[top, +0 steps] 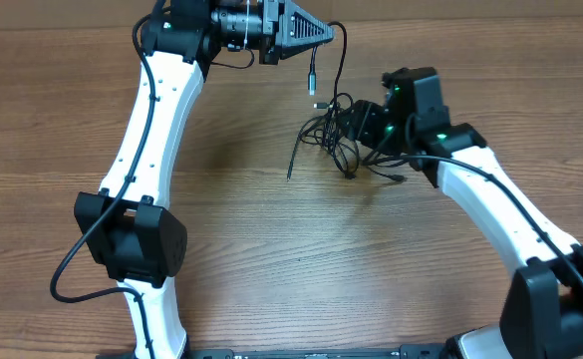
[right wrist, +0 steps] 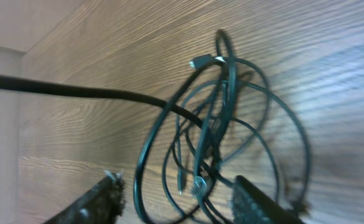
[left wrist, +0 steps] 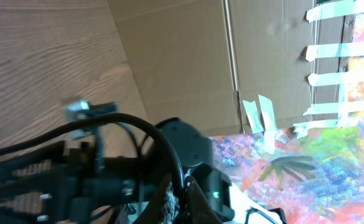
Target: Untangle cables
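The cables (top: 339, 135) lie as a tangle of thin black loops on the wooden table, right of centre. One strand (top: 340, 70) rises from the tangle to my left gripper (top: 328, 33), which is shut on it at the table's far edge. A silver-tipped plug (top: 312, 88) hangs below that gripper. In the left wrist view the pinched cable (left wrist: 138, 121) arcs into the closed jaws of the left gripper (left wrist: 180, 190). My right gripper (right wrist: 178, 202) is low over the tangle (right wrist: 225, 124), open, with several loops between its fingers (right wrist: 101, 202). A taut strand (right wrist: 76, 90) runs off left.
A loose cable end (top: 291, 165) trails left of the tangle. A cardboard wall (left wrist: 182, 68) and a brightly painted sheet (left wrist: 318, 162) with tape strips stand behind the table. The left arm's base (top: 132, 239) and the right arm's base (top: 560, 299) sit near the front edge.
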Controlling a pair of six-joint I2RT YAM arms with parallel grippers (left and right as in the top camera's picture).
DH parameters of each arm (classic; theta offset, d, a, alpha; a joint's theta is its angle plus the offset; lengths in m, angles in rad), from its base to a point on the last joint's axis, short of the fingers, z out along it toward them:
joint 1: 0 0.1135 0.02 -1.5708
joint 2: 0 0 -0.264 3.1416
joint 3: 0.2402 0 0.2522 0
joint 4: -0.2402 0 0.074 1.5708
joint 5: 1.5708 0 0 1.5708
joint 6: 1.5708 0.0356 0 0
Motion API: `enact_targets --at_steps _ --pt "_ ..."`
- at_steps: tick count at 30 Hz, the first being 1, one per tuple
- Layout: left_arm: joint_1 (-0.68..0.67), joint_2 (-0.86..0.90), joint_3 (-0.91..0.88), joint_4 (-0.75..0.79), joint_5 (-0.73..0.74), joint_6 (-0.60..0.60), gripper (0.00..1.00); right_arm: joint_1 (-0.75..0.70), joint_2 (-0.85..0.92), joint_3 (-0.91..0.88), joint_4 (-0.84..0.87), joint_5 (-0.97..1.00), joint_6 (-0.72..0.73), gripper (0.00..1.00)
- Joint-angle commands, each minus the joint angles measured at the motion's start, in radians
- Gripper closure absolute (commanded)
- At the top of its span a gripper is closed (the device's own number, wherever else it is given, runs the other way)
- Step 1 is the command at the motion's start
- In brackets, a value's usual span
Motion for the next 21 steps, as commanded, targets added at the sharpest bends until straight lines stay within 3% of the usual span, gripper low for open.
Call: enact_targets --at_steps 1,6,9,12,18,21 --pt "-0.008 0.0 0.011 0.006 0.013 -0.035 0.96 0.029 0.054 0.017 0.042 0.008 -0.006 0.51" --pt "-0.008 0.0 0.011 0.01 0.038 -0.051 0.96 0.047 0.128 0.017 0.071 0.018 -0.006 0.6" --pt "0.002 0.0 0.011 0.01 0.038 -0.039 0.96 0.042 0.139 0.018 0.01 0.058 -0.006 0.83" --pt "0.029 0.0 0.011 0.008 0.021 0.054 0.96 0.015 0.112 0.021 -0.085 0.084 -0.007 0.96" --pt "0.117 0.0 0.011 -0.187 -0.196 0.273 0.96 -0.112 -0.061 0.021 -0.315 0.084 -0.061 0.97" --pt "0.165 0.0 0.011 -0.407 -0.449 0.373 0.96 -0.175 -0.178 0.021 -0.428 -0.023 -0.205 0.96"
